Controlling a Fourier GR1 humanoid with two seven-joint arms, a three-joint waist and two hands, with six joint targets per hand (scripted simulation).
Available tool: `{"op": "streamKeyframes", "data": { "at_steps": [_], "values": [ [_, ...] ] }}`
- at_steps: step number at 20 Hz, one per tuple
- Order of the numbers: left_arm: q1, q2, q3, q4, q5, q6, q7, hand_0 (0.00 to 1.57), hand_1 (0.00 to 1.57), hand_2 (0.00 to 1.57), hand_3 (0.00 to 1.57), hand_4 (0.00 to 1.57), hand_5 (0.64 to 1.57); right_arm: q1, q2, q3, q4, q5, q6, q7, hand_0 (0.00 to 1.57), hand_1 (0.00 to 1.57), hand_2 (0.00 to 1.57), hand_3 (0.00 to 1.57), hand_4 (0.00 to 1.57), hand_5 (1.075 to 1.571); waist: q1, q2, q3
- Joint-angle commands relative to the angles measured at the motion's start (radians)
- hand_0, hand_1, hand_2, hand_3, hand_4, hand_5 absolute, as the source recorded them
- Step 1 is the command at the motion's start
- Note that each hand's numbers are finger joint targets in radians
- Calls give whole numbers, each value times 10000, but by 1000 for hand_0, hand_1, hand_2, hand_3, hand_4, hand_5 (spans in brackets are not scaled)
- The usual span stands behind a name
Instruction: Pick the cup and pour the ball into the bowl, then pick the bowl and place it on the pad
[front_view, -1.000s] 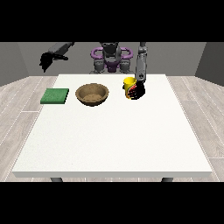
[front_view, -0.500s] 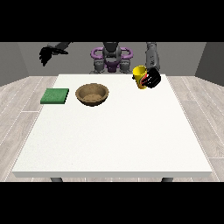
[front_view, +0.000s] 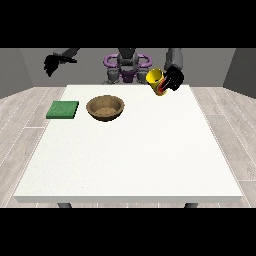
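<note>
Cup (front_view: 156, 80): tilted, lifted off the table (front_view: 130, 160), my hand (front_view: 172, 79) at the view's right curled round it.
Bowl (front_view: 105, 108): at 8 o'clock from the cup.
Pad (front_view: 63, 109): at 9 o'clock from the bowl.
Other hand (front_view: 51, 65): raised; fingers unclear.

A large white counter (front_view: 130, 160) with a smooth, plain top fills the middle of the scene, standing on a floor (front_view: 22, 120) of pale grey wood-look planks that shows to its left and right, with a grey wall (front_view: 17, 70) at the far side.
</note>
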Motion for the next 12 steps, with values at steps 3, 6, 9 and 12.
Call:
{"op": "streamKeyframes", "data": {
  "at_steps": [3,6,9,12],
  "values": [
    [-296,-550,-817,-387,-1419,204,1560,1495,1495,1571,1571,1530,1287,297,-492,-428,1063,-11,625,-885,0,0,0,0,0,1569,267,-155,-11],
    [-719,-664,-1475,93,-2617,359,2692,1501,1501,1571,1571,1508,1244,-71,174,103,451,175,-212,112,0,0,0,0,0,1570,34,-609,-13],
    [-1172,-1159,-2550,186,-4115,344,3939,1537,1537,1571,1571,1571,1165,120,-450,-231,1161,-47,676,-365,0,0,0,0,0,1570,-59,-947,7],
    [-1756,-1048,-3174,522,-5265,-159,4712,1554,1554,1571,1571,1571,1244,-72,-114,41,973,65,333,44,0,0,0,0,0,1571,-206,-1207,-2]
  ]
}}
